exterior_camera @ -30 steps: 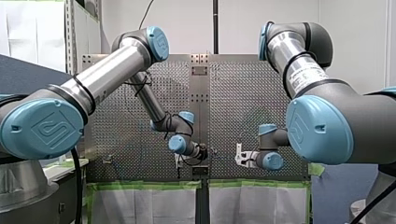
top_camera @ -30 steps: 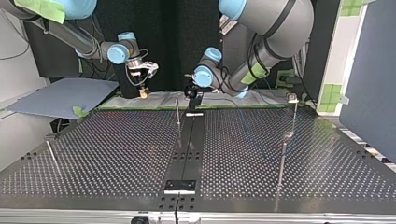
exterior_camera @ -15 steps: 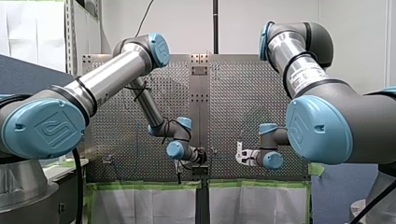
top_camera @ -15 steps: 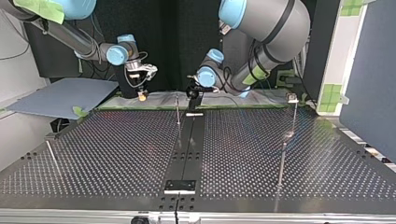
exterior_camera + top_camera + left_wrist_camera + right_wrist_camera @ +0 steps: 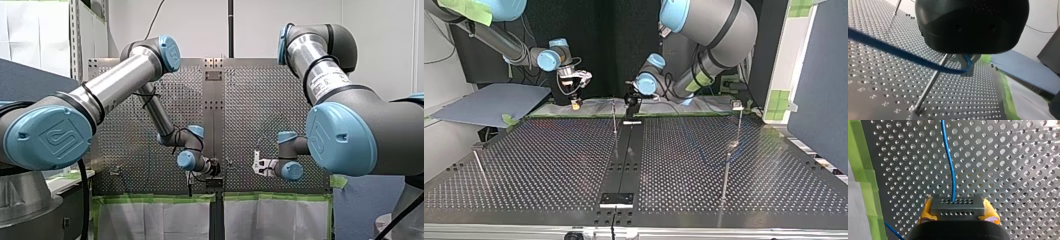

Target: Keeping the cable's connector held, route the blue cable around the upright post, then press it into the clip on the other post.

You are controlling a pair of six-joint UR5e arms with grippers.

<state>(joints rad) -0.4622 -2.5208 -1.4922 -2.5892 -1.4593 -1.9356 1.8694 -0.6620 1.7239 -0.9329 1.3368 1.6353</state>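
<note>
right pincer (image 5: 958, 208): clenched on grey connector (image 5: 957, 205) | left pincer (image 5: 967, 70): grasping blue cable (image 5: 898, 51), just beside thin post (image 5: 930, 85) | post: near bench (image 5: 549, 160) edge by the arms

No words or numbers can be read. My left arm's blue cap (image 5: 47, 142) and my right arm's cap (image 5: 340, 137) each carry an embossed logo. The white label (image 5: 327, 80) on my right arm has print too small to read.

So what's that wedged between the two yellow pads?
A grey perforated connector block with the thin blue cable leaving it; the right wrist view shows it.
</note>
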